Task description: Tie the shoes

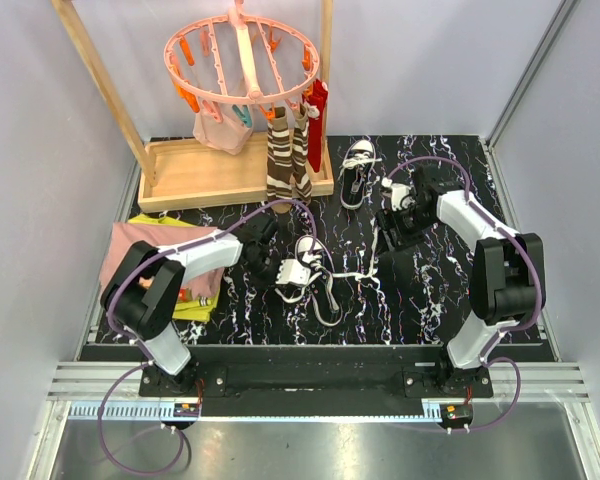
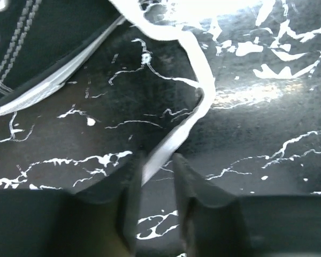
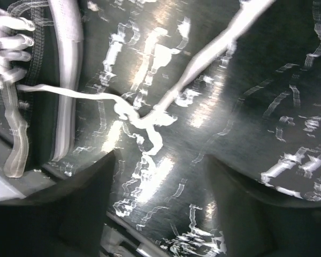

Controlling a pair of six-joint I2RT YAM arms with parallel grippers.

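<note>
The desk [image 1: 440, 300] was black, streaked with white marble veins. The near shoe [image 1: 313, 252] and the far shoe [image 1: 357, 162] were black canvas with white laces, white toe caps and white soles. The socks [image 1: 280, 165] were striped brown and cream. The round hanger [image 1: 246, 60] was salmon pink with orange clips, the stand [image 1: 210, 175] pale wood. One cloth [image 1: 145, 255] was dusty pink, another [image 1: 195, 308] yellow. The cables [image 1: 430, 158] were purple.

Two arms stand on black bases bolted to the black base rail [image 1: 310, 380], the left arm [image 1: 195, 255] near the rail's left end and the right arm [image 1: 475, 215] near its right end. Each alternates white shells with bulky black joint housings. A purple cable [image 1: 130, 290] loops up along each arm from below the rail. The left gripper [image 2: 158, 176] and right gripper [image 3: 160, 182] have dark, matte, stepped fingers [image 2: 125, 214].
</note>
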